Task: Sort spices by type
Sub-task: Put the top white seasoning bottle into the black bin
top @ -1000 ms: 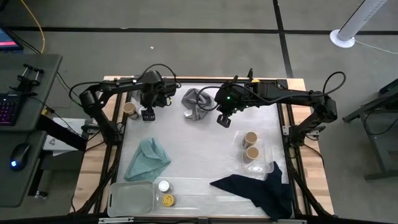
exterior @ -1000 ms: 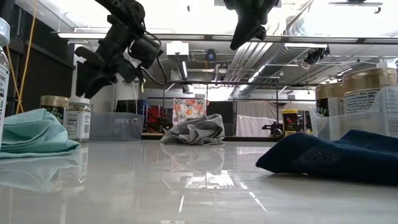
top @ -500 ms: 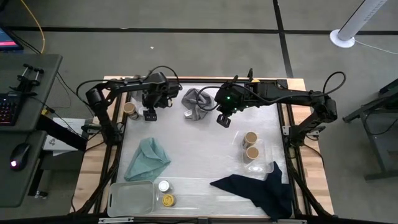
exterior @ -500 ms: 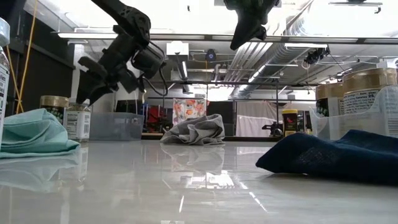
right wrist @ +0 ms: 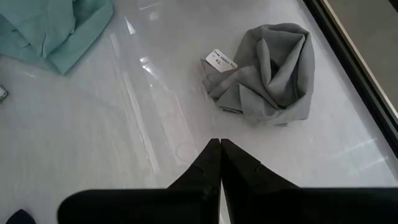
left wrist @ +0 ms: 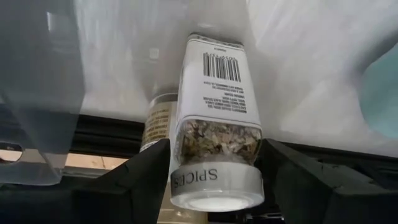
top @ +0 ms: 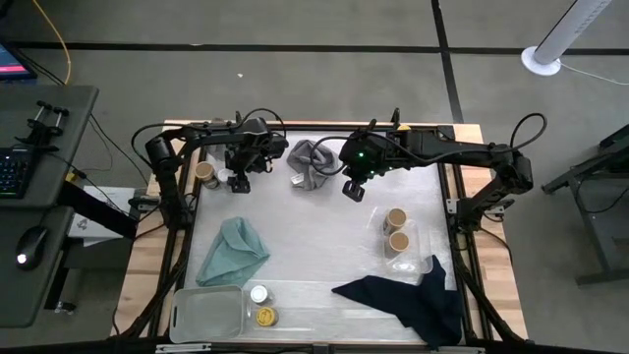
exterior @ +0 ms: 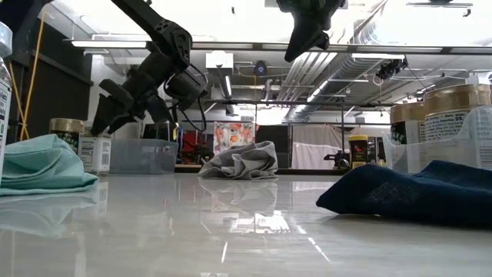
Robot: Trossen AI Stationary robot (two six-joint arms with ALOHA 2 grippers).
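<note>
Currently the left gripper [left wrist: 211, 168] is down at the far left of the table with its fingers [left wrist: 140, 177] spread wide on either side of a white-capped spice jar [left wrist: 216, 134]; no contact visible yet, so I read this as lining up a grasp, not a hold; a tan-topped jar [top: 205, 174] stands just beyond and beside it, close enough to get bumped on closing. Right gripper [right wrist: 220, 163] hangs high over mid-table, fingers pinched together on nothing, grey cloth [right wrist: 267, 71] ahead of it; looks parked. Two tan-topped jars [top: 396, 229] already sit in the clear tray [top: 417, 258] on the right arm's side; white- and yellow-capped jars [top: 261, 306] near the front tray [top: 207, 313]; likely the grouping targets.
</note>
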